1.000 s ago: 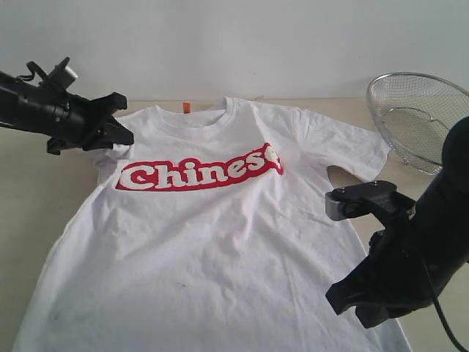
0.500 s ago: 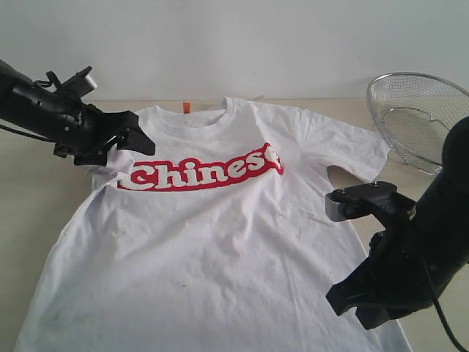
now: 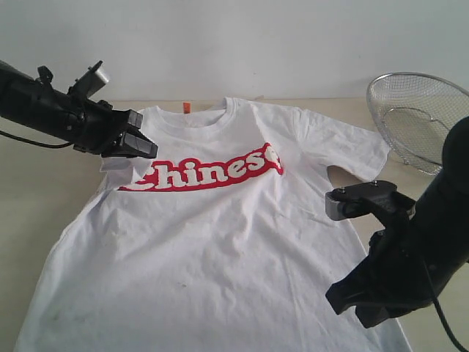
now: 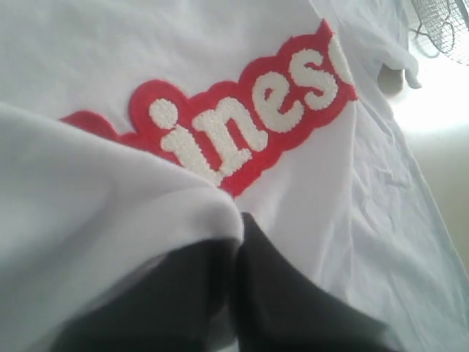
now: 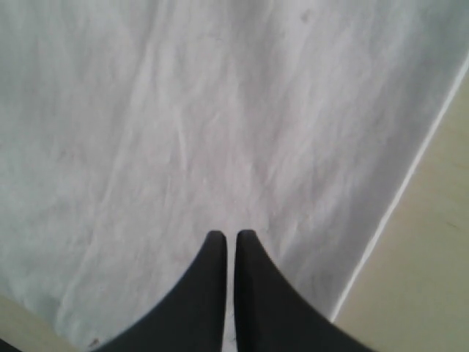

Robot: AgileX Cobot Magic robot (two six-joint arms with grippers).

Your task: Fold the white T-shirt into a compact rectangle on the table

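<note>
The white T-shirt (image 3: pixel 220 235) lies face up on the table (image 3: pixel 29 198), its red banner (image 3: pixel 212 172) across the chest. My left gripper (image 3: pixel 141 144) hangs over the banner's left end, shut on the shirt's left sleeve, and the pinched cloth (image 3: pixel 116 163) folds inward over the first letter. In the left wrist view the left gripper (image 4: pixel 238 229) is closed with white cloth (image 4: pixel 110 213) draped over one finger. My right gripper (image 3: pixel 344 301) hovers over the shirt's lower right side. It (image 5: pixel 234 236) is shut, with nothing between its fingers.
A round wire-mesh basket (image 3: pixel 418 117) stands at the back right of the table, beyond the shirt's right sleeve (image 3: pixel 352 143). A white wall rises behind the table. Bare tabletop (image 5: pixel 432 279) shows beside the shirt's right edge.
My left gripper has moved right with the left sleeve, drawing it over the start of the lettering. The right arm has not moved.
</note>
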